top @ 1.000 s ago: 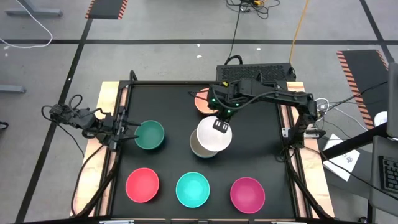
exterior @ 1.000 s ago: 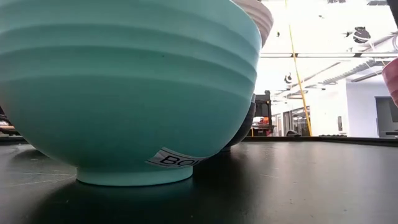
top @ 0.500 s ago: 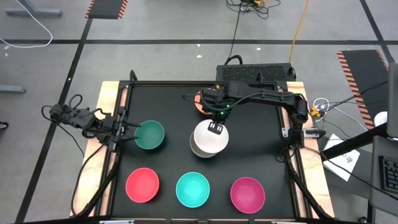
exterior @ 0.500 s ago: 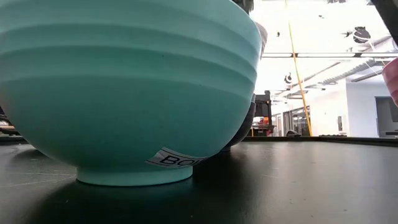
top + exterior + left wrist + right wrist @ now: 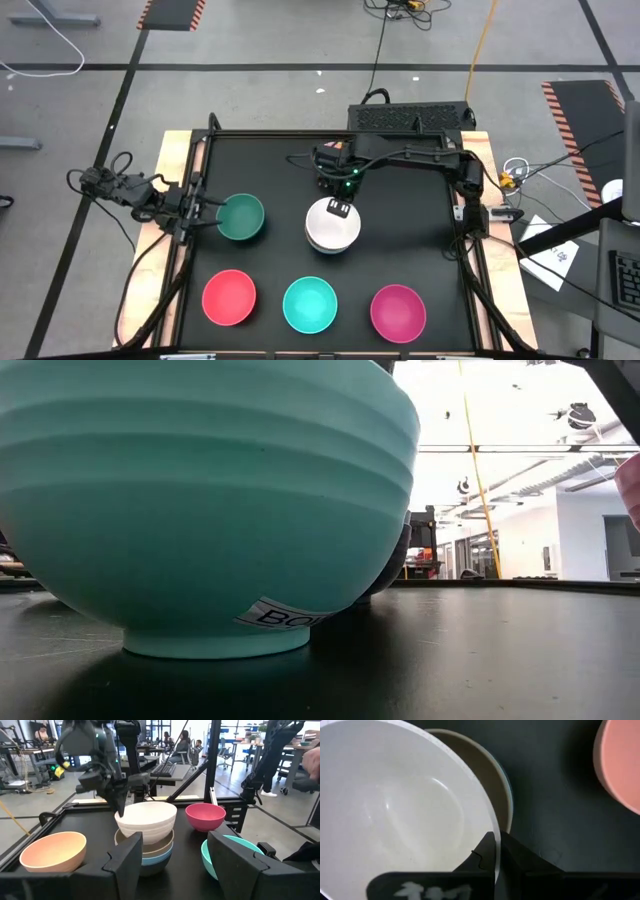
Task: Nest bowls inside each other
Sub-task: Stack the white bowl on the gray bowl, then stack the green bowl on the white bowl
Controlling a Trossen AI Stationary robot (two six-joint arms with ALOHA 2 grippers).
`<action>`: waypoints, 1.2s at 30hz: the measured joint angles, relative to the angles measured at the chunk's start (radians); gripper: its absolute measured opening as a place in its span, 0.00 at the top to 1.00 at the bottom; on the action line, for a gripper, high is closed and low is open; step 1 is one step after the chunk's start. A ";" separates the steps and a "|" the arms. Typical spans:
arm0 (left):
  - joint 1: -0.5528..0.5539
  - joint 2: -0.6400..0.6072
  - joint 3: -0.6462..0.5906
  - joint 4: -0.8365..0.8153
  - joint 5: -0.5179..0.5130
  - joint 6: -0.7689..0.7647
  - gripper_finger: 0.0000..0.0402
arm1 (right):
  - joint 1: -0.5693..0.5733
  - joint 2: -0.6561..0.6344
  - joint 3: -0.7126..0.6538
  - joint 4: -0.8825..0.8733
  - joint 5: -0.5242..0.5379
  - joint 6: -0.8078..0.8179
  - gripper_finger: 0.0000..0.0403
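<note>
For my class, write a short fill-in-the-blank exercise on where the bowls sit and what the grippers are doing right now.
1. The right gripper is shut on the rim of the ____ bowl.
2. That bowl is over a stack of olive-grey and blue bowls, not yet ____ into it.
3. The left gripper waits open beside the dark ____ bowl.
4. Between the red-pink and magenta bowls sits the ____ one.

Missing words: white; lowered; green; turquoise
</note>
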 joint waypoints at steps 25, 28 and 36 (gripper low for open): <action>-0.001 0.000 0.000 -0.002 0.027 -0.002 0.44 | 0.013 0.075 -0.001 0.015 0.029 -0.027 0.92; -0.001 0.000 0.000 -0.004 0.027 -0.004 0.44 | 0.022 0.055 -0.001 0.032 0.029 -0.011 0.85; -0.001 0.000 0.000 -0.010 0.027 -0.010 0.44 | 0.026 0.009 -0.001 0.077 0.033 0.015 0.71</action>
